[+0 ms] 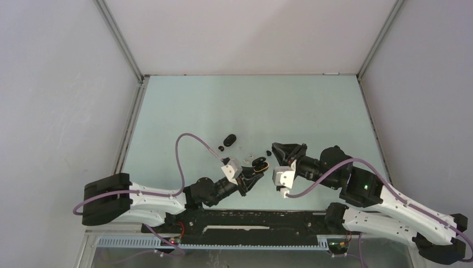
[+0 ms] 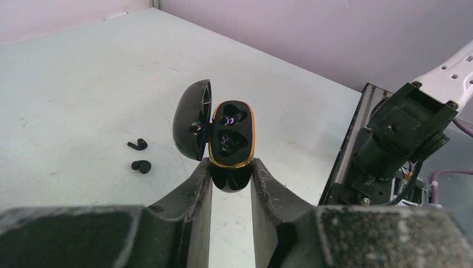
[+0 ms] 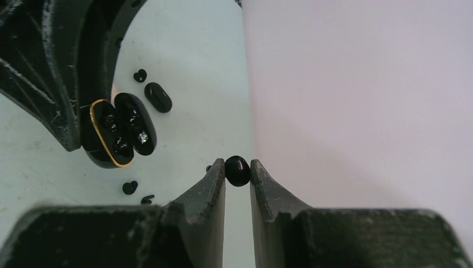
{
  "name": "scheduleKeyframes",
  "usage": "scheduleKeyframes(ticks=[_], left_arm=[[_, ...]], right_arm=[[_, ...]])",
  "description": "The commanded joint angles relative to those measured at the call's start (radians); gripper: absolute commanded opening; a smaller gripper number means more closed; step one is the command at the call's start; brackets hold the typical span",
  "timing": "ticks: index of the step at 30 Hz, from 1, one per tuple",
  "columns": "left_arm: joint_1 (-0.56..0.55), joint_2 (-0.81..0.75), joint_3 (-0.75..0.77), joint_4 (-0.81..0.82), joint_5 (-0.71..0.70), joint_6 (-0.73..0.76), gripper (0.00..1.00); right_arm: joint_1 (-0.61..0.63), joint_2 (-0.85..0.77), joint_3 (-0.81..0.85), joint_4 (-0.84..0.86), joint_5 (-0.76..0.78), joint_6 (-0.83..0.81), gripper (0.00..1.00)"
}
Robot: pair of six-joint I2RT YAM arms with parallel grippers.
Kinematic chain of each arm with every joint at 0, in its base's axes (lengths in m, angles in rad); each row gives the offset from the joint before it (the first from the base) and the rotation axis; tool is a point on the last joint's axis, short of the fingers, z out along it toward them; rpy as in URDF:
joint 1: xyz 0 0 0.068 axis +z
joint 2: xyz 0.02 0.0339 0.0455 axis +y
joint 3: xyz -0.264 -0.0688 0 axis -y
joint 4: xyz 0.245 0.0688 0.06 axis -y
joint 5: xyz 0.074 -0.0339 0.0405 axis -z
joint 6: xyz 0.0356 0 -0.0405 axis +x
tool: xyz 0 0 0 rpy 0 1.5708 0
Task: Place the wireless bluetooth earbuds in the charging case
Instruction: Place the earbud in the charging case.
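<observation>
Pinching a black earbud between its fingertips, the right gripper is closed down to the width of that small bud, which sits right at the finger ends. The left gripper is clamped on the lower end of the charging case, a glossy black oval with a gold rim, one finger on each side. The case stands open, its lid swung out to the left in the left wrist view and its two pockets facing the camera. Whether either pocket already holds a bud cannot be told from the reflections. In the overhead view the two grippers face each other near the middle of the pale table, close together but apart, so the pinched bud is beside the case, not in it. Two loose black earbuds lie on the table near the held case. Farther off rests a closed black case with a single small bud just beside it
</observation>
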Motion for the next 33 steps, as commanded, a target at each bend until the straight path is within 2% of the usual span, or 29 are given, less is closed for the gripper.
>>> scheduleKeyframes(ticks=[1,19,33], left_arm=[[-0.007,-0.028,0.035,0.067,-0.025,0.04,0.0],[-0.016,-0.049,0.019,0.093,0.006,0.044,0.0],[-0.017,-0.07,0.005,0.099,0.012,0.029,0.0]], right_arm=[[0.053,-0.022,-0.025,0.062,0.041,-0.066,0.0],[0.15,0.009,-0.086,0.078,0.097,-0.119,0.0],[0.174,0.024,-0.089,0.035,0.107,-0.139,0.0]])
